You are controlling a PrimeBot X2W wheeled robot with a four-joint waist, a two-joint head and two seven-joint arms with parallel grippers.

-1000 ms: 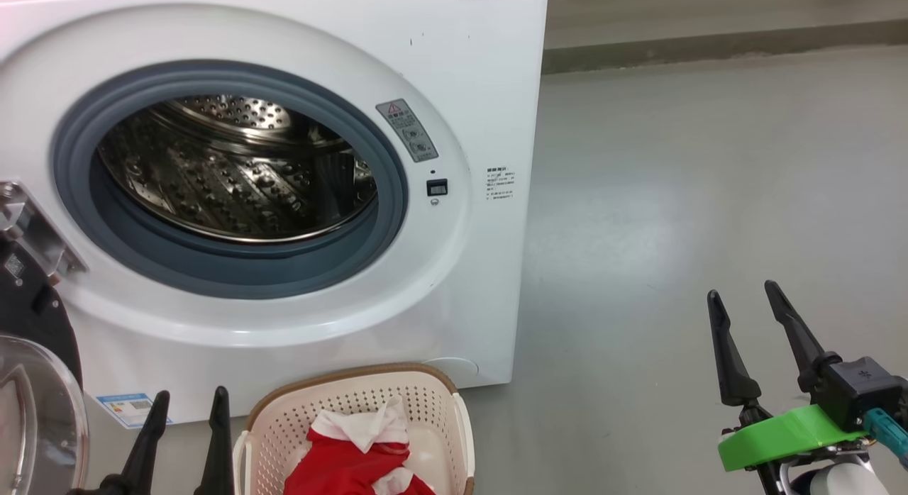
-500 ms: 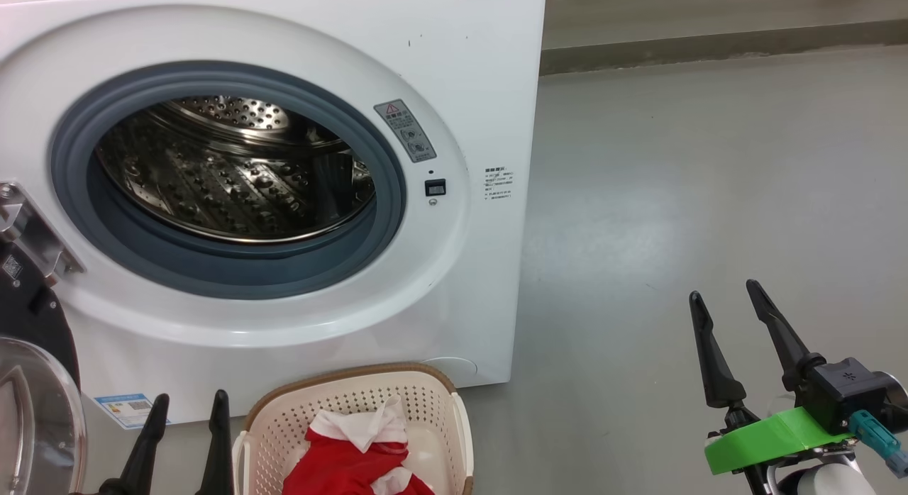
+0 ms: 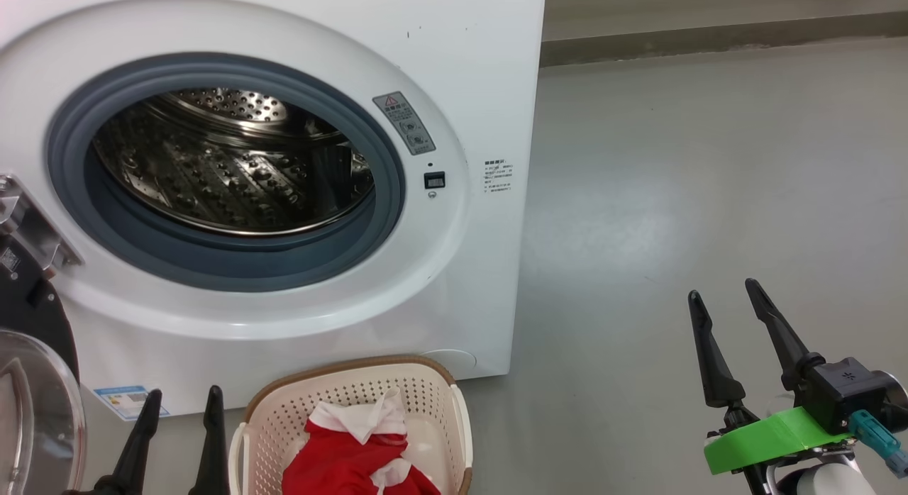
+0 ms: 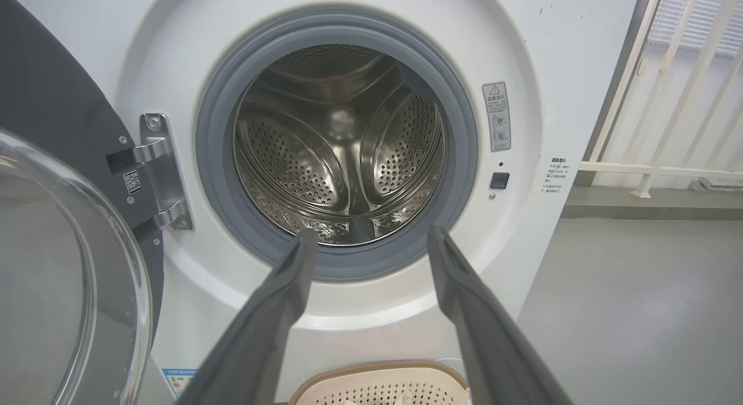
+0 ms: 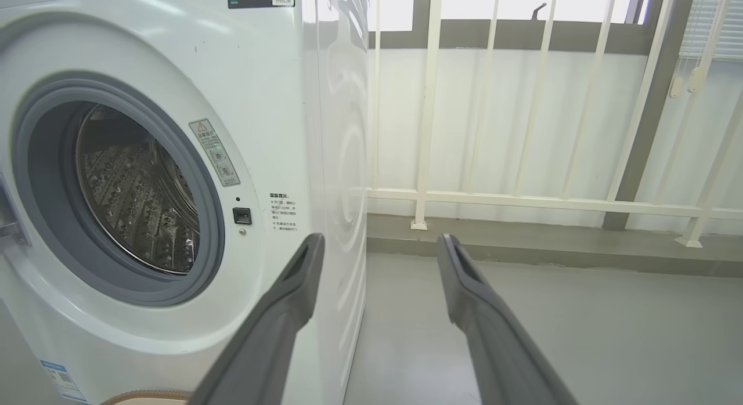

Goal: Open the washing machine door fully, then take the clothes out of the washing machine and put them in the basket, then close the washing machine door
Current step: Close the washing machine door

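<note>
**Red clothes [image 3: 347, 463] with white patches heaped in the basket [image 3: 284, 417], just in front of the washing machine [image 3: 468, 69].**
Above the basket, perforated steel drum [image 3: 227, 162] inside the grey rubber ring [image 3: 213, 264]. At the left, washing machine door [image 3: 35, 396] swung wide on its metal hinge [image 3: 32, 229], glass bowl bulging outward, near the blue label [image 3: 131, 401]. Left gripper [image 3: 182, 396] low between door and basket, fingers spread wide, gripping and touching nothing, pointed at the ring's lower edge in the left wrist view. Right gripper [image 3: 722, 291] well apart to the right, above grey floor [image 3: 674, 197], likewise spread wide and empty-handed. Beyond the machine's right side, low ledge and white railing [image 5: 522, 199].
</note>
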